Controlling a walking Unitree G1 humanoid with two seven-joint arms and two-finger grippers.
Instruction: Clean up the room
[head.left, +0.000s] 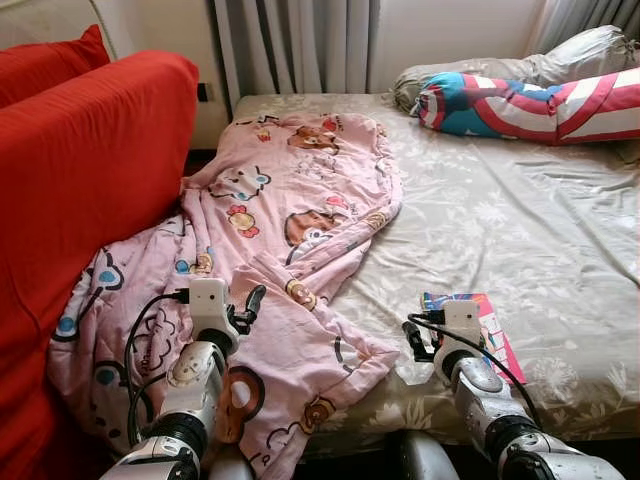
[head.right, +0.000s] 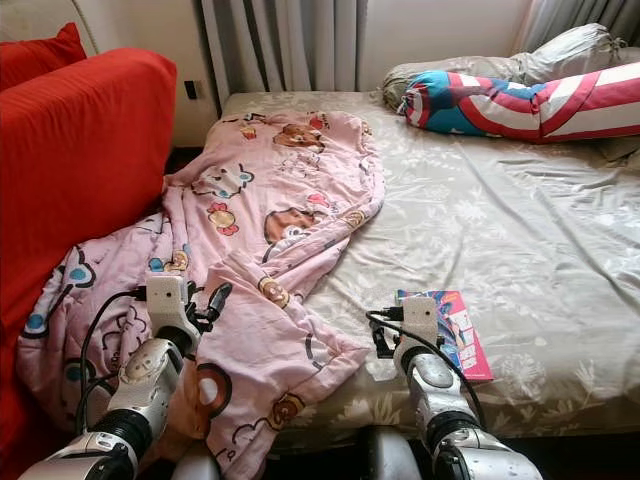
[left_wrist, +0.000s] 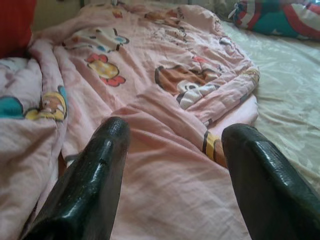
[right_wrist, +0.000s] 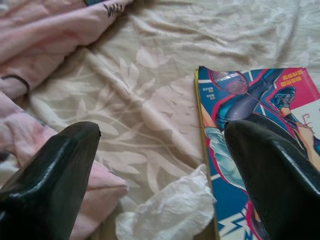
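a red sofa (head.left: 90, 170) is seen at the far left, close beside the bed (head.left: 540, 230). a pink cartoon-print blanket (head.left: 290, 230) is spread crumpled down the bed's left part, its lower end spilling over the near edge against the sofa. the left gripper (left_wrist: 172, 150) is held just above the blanket's lower folds, its two black fingers (left_wrist: 95, 175) set wide apart with nothing between them. further right, the right gripper (right_wrist: 165, 150) is poised low over the floral sheet, jaws likewise spread wide and empty. a crumpled white tissue (right_wrist: 167, 212) is seen between its fingers, touching the edge of a colourful magazine (head.left: 490, 330). a striped bolster pillow (head.left: 530, 105) is laid at the far right corner.
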